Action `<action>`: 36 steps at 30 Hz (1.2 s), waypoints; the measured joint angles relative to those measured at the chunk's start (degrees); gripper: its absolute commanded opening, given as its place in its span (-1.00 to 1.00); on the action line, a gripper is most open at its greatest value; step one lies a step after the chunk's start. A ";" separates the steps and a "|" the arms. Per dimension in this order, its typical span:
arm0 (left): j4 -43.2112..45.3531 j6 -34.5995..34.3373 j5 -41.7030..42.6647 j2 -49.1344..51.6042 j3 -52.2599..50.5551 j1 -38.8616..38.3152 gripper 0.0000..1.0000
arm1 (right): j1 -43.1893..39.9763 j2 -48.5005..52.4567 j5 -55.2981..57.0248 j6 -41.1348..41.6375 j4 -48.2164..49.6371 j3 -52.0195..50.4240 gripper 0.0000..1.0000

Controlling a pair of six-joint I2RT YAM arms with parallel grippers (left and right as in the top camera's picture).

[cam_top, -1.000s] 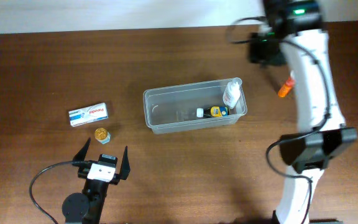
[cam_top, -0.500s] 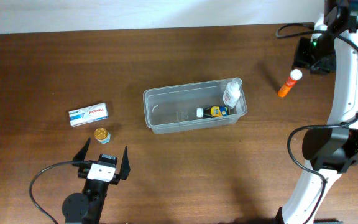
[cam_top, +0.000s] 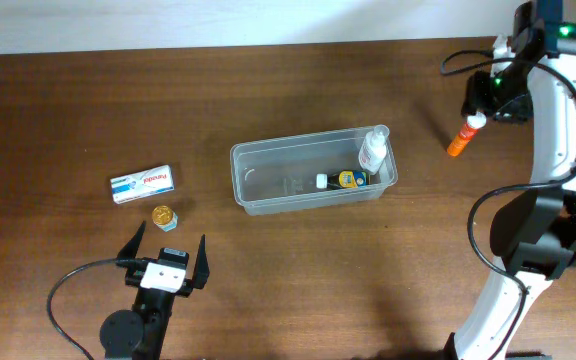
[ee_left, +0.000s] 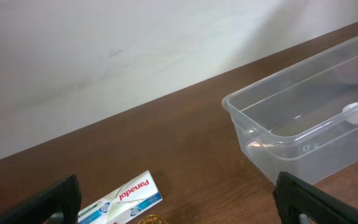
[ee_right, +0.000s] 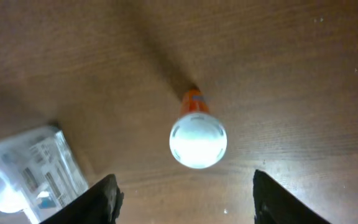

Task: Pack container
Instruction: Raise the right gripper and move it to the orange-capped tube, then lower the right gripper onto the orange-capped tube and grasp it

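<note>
The clear plastic container (cam_top: 258, 170) sits mid-table, holding a white bottle (cam_top: 373, 151) leaning at its right end and a small yellow-and-blue item (cam_top: 347, 179). It also shows in the left wrist view (ee_left: 272, 134). An orange bottle with a white cap (cam_top: 465, 135) stands at the far right; the right wrist view looks straight down on it (ee_right: 197, 138). My right gripper (ee_right: 185, 199) is open above it, fingers either side and not touching. My left gripper (cam_top: 166, 257) is open and empty near the front left.
A white and blue Panadol box (cam_top: 142, 183) lies at the left, also in the left wrist view (ee_left: 126, 198). A small gold-capped item (cam_top: 164, 216) sits just in front of it. A pale wall runs behind the table.
My right arm has swung away from over the container's right end to the far right and now hangs over the orange bottle. The left arm has not moved.
</note>
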 measured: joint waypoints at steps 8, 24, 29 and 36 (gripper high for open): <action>-0.02 0.00 0.00 0.00 0.00 0.00 0.99 | 0.00 0.00 0.00 -1.20 6.71 -6.23 0.29; -0.02 0.00 0.00 0.00 0.00 0.00 0.99 | -2.40 0.00 0.00 -1.64 13.75 -12.24 0.08; -0.02 0.00 0.00 0.00 0.00 0.00 0.99 | -2.62 0.02 -0.42 -1.70 14.47 -12.24 0.06; -0.02 0.00 0.00 0.00 0.00 0.00 0.99 | -2.62 1.44 -2.64 -1.92 14.38 -12.24 -0.42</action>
